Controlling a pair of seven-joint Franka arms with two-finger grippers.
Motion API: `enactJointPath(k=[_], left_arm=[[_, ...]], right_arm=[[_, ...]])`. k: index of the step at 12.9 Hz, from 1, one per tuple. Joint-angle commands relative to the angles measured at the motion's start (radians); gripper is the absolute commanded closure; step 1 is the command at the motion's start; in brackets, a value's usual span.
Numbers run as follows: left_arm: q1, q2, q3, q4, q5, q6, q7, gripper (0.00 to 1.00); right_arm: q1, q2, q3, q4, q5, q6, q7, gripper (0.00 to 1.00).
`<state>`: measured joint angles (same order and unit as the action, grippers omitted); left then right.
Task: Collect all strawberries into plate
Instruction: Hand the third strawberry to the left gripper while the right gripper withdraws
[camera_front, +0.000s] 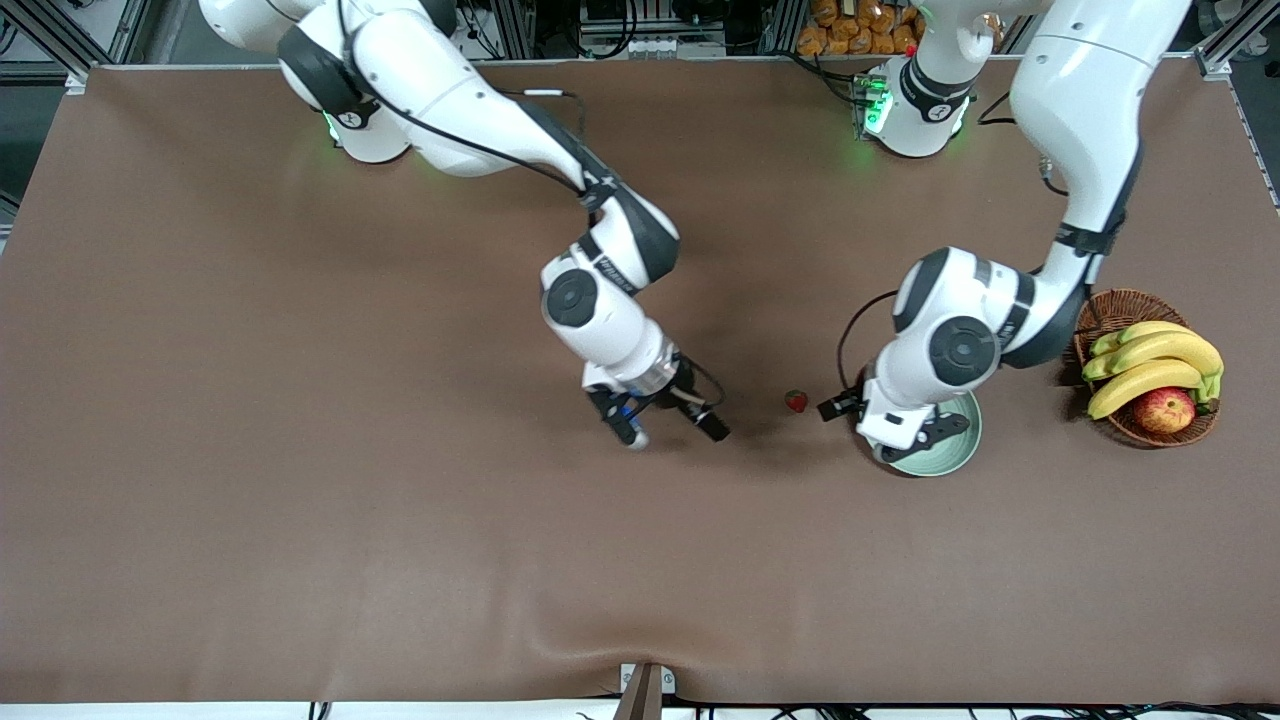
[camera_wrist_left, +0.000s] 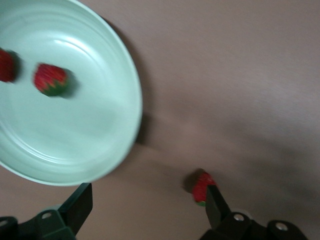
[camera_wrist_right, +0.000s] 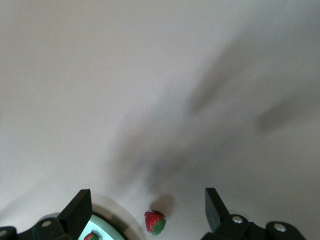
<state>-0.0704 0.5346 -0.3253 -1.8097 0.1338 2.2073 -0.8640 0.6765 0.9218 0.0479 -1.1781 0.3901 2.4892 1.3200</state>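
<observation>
The pale mint-green plate (camera_front: 958, 448) lies under my left arm's hand, beside the basket. In the left wrist view the plate (camera_wrist_left: 100, 130) holds two strawberries (camera_wrist_left: 50, 79), one of them at the picture's edge (camera_wrist_left: 5, 65). The third strawberry (camera_front: 796, 401) lies on the table between the two grippers; it shows beside a finger in the left wrist view (camera_wrist_left: 201, 186) and in the right wrist view (camera_wrist_right: 155, 222). My left gripper (camera_front: 888, 425) (camera_wrist_left: 148, 207) is open and empty over the plate's rim. My right gripper (camera_front: 672, 428) (camera_wrist_right: 146, 210) is open and empty over bare table toward the right arm's end from that strawberry.
A brown wicker basket (camera_front: 1120, 305) with bananas (camera_front: 1150, 360) and a red-yellow apple (camera_front: 1165, 410) stands at the left arm's end of the table, beside the plate. The brown mat (camera_front: 400, 550) spreads wide nearer to the front camera.
</observation>
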Motion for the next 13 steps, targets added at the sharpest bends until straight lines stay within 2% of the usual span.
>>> enactJointPath(k=[1, 4, 6, 8, 10, 13], left_arm=[[-0.029, 0.041, 0.003, 0.01, -0.013, 0.052, -0.062, 0.0], [-0.072, 0.08, 0.003, 0.013, -0.005, 0.112, -0.127, 0.04], [-0.088, 0.094, 0.003, 0.021, -0.003, 0.143, -0.158, 0.07], [-0.109, 0.123, 0.006, 0.041, 0.0, 0.15, -0.188, 0.1], [-0.117, 0.134, 0.011, 0.038, 0.006, 0.15, -0.196, 0.14], [-0.118, 0.154, 0.012, 0.036, 0.009, 0.152, -0.196, 0.27]], right_arm=[[-0.072, -0.056, 0.015, -0.018, 0.01, -0.134, -0.079, 0.0], [-0.152, -0.09, 0.015, -0.017, 0.01, -0.235, -0.129, 0.0], [-0.23, -0.142, 0.023, -0.017, 0.012, -0.332, -0.264, 0.0], [-0.334, -0.173, 0.056, -0.017, 0.009, -0.461, -0.368, 0.0], [-0.418, -0.224, 0.056, -0.021, 0.006, -0.553, -0.467, 0.0], [-0.523, -0.279, 0.059, -0.023, -0.126, -0.697, -0.652, 0.0]])
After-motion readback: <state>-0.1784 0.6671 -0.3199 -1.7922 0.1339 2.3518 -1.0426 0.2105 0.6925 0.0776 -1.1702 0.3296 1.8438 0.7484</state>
